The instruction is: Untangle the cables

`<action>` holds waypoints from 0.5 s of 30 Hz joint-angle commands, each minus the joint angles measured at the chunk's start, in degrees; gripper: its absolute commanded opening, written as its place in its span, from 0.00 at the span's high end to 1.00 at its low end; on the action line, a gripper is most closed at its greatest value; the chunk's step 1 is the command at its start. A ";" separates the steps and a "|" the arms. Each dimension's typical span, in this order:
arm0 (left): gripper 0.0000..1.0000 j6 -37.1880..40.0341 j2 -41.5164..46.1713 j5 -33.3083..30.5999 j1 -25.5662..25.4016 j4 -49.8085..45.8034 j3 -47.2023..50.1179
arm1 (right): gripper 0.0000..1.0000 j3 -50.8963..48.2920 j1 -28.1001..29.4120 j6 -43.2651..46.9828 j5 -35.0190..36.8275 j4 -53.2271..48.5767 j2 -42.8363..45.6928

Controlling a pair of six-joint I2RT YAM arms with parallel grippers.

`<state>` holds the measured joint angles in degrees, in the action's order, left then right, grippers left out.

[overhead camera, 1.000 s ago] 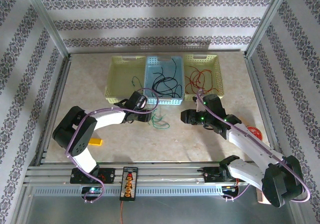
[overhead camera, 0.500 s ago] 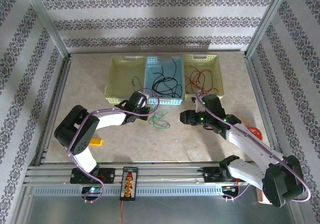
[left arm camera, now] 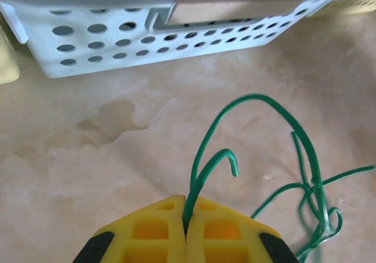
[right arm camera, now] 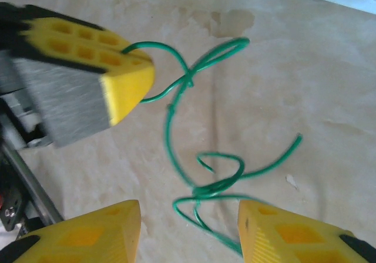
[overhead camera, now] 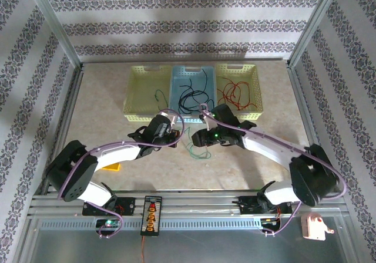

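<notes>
The left fingers (left arm camera: 185,211) are pressed together on one end of a green cable (left arm camera: 258,97). The cable arches forward out of the pinch and comes down onto the bench (left arm camera: 88,157). In the left wrist view it then runs off to the right of the pinch into a loose green knot (right arm camera: 218,184) lying flat on the bench. The right fingers (overhead camera: 198,138) stand apart with nothing in them. The knot sits just ahead of them, in line with their gap. So the cable's long axis runs from the left pinch across to the mouth of the right fingers, and the right arm is the nearer one to the knot. I judge the next move calls for the right fingers to drop forward over the knot and close. The two arms could then draw apart along that line.
</notes>
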<state>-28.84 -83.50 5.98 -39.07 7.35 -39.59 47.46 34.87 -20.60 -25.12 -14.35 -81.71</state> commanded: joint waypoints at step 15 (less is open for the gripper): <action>1.00 -4.76 7.07 -2.13 -0.92 1.94 -0.22 | 0.99 -0.40 0.05 -0.30 7.53 3.23 -6.50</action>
<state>-32.03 -77.89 5.30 -39.33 7.38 -39.51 48.84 35.94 -20.97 -19.40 -11.99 -90.50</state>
